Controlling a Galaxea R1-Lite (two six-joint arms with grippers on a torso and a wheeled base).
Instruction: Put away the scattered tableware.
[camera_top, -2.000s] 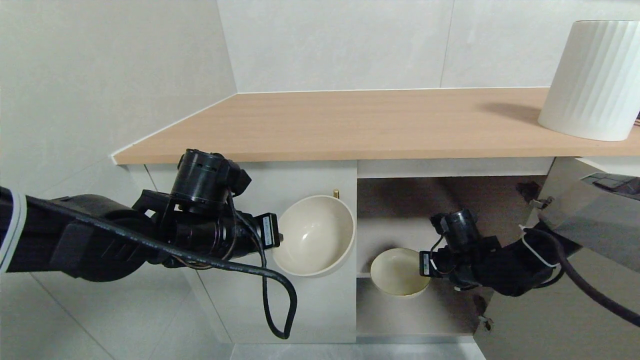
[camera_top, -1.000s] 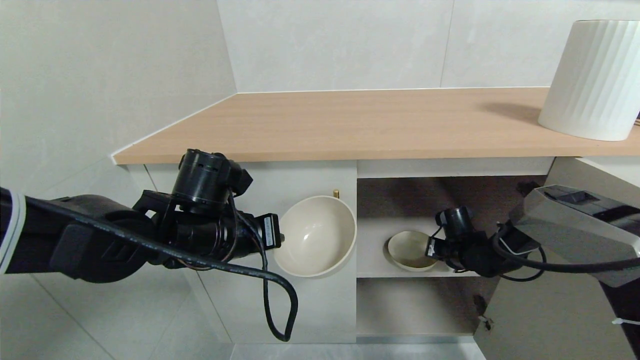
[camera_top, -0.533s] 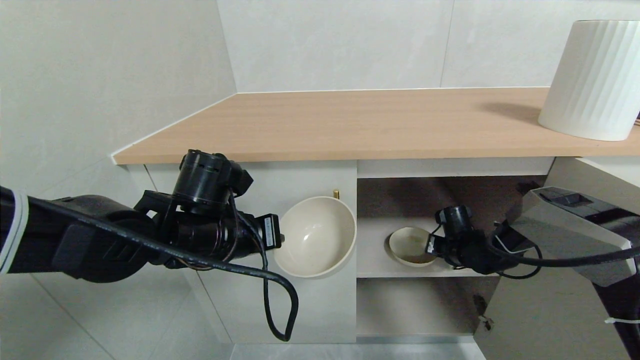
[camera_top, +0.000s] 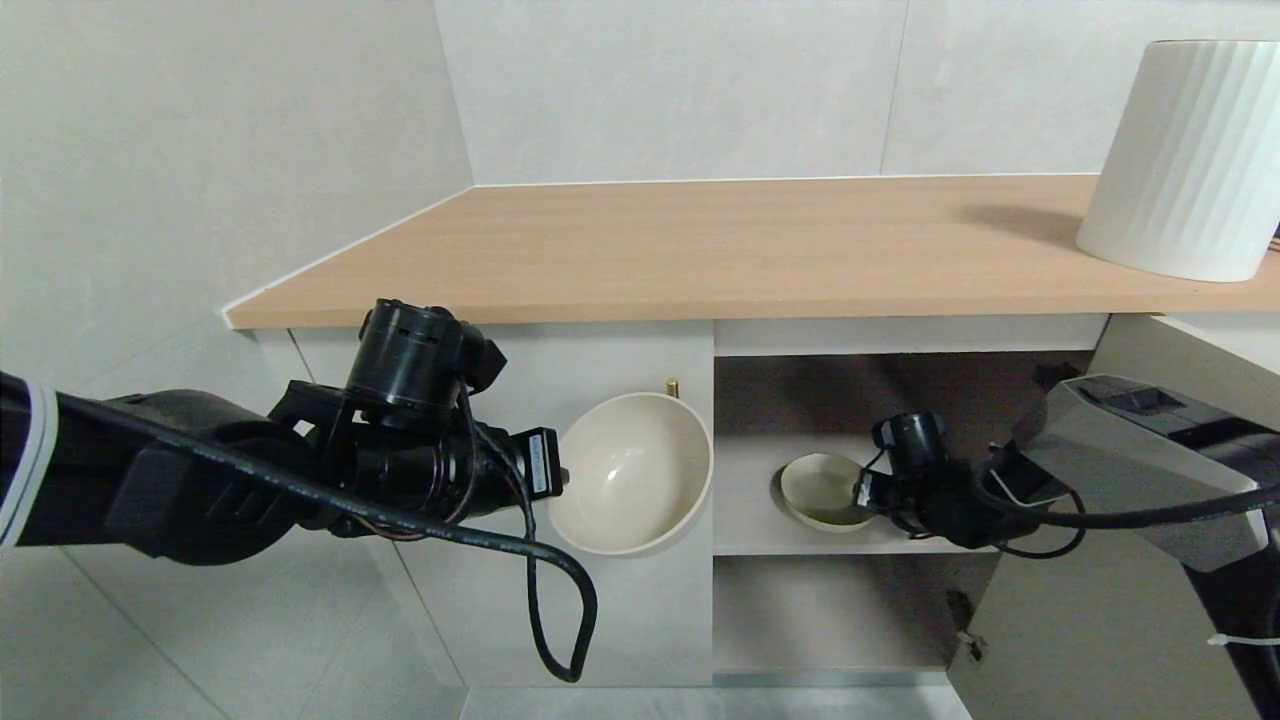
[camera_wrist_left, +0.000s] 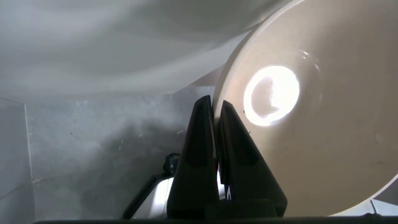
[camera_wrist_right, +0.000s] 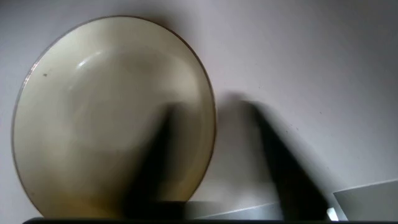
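- The small dish (camera_top: 822, 490) has moved up onto the cabinet shelf (camera_top: 745, 522); right tool (camera_top: 862, 497) stands apart astride its rim;
- back out level; left tool (camera_wrist_left: 212, 109) clamps the large bowl (camera_top: 630, 470).

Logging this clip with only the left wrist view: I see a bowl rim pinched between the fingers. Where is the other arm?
Observer: The right gripper is inside the open side of the cabinet, level with its shelf.
Operator: Is it carrying anything?
Observer: It seems not. Its fingers stand apart, one on each side of the rim of a small dish that appears to rest on that shelf.
Operator: Is my bowl over that shelf too?
Observer: No. The large bowl in the left gripper hangs, tipped on its side, in front of the closed door, left of the opening.
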